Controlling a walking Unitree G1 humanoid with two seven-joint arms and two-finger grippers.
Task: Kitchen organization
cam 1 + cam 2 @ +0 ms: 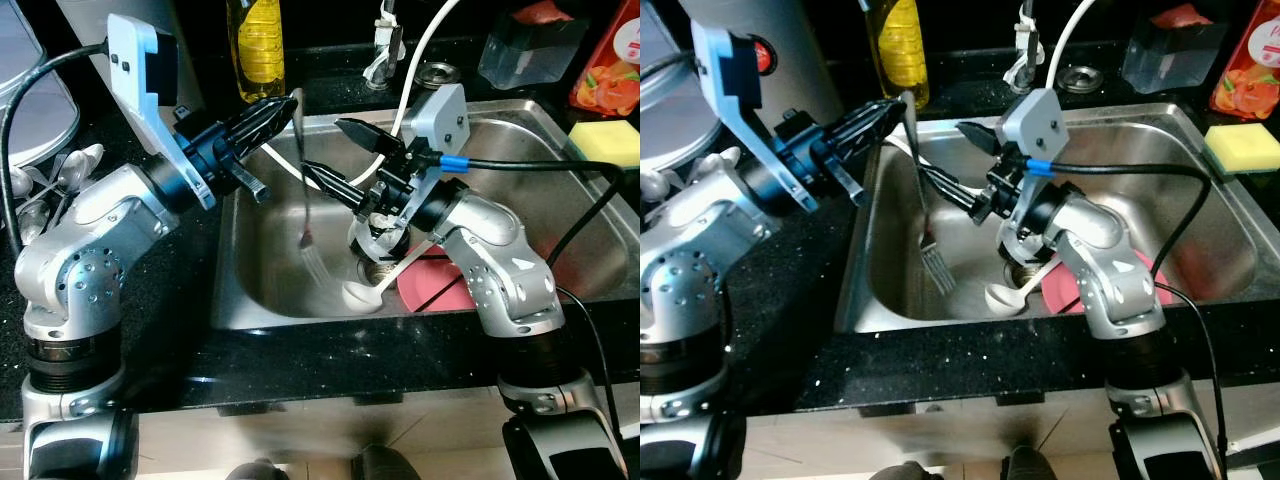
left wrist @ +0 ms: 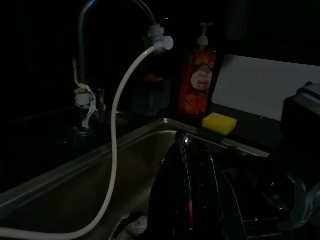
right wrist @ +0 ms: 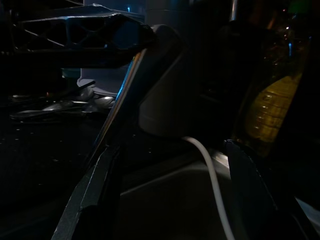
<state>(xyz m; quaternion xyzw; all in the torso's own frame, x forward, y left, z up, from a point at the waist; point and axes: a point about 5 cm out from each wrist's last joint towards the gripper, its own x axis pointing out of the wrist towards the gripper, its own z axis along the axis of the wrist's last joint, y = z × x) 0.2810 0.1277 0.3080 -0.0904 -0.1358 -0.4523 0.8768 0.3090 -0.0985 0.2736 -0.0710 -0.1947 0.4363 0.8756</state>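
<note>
The left gripper (image 1: 885, 115) pinches a fork (image 1: 925, 215) by its handle tip, dangling over the sink (image 1: 870, 260); the right gripper (image 1: 960, 165) gapes beside it. A loose pinch risks dropping it.

Left arm is reaching in from the left with its elbow bent, its left claw (image 1: 892, 112) pinching shut on a thin upright handle. Right arm is bending at the elbow and pointing leftward, its right claw (image 1: 958, 165) spreading its two black fingers wide apart.
</note>
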